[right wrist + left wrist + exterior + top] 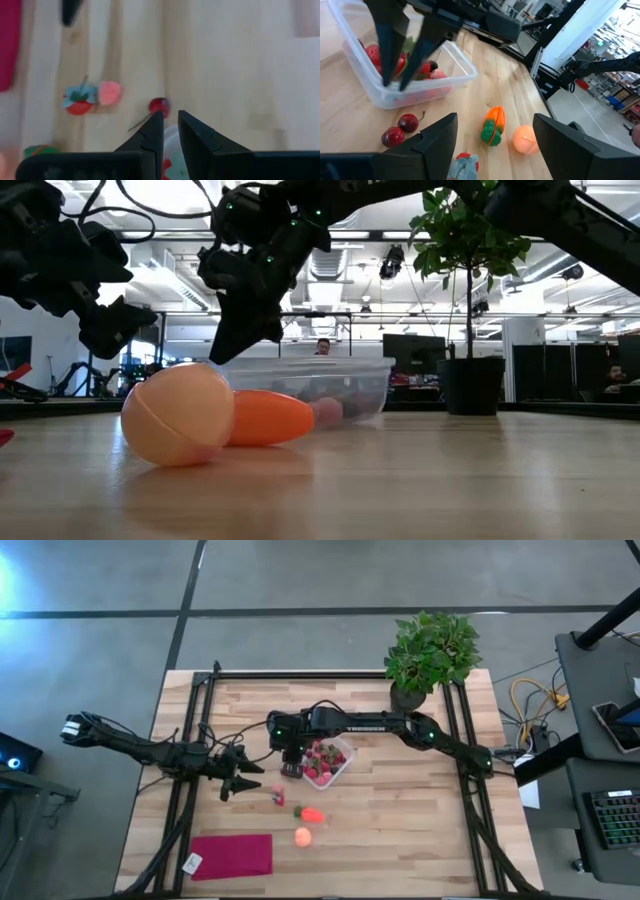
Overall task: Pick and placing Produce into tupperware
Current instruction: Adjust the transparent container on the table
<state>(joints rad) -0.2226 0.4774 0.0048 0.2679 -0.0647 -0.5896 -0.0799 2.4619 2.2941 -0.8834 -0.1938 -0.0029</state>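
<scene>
The right gripper (291, 770), fingers clenched and empty, hovers at the edge of the berry-filled tupperware (330, 762) mid-table, while the left gripper (243, 785) waits released near the carrot (312, 814) and the round fruit (303, 835).

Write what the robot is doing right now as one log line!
right pincer: shut, at tupperware edge | left pincer: open, beside it | carrot, round fruit, cherries: on table
</scene>
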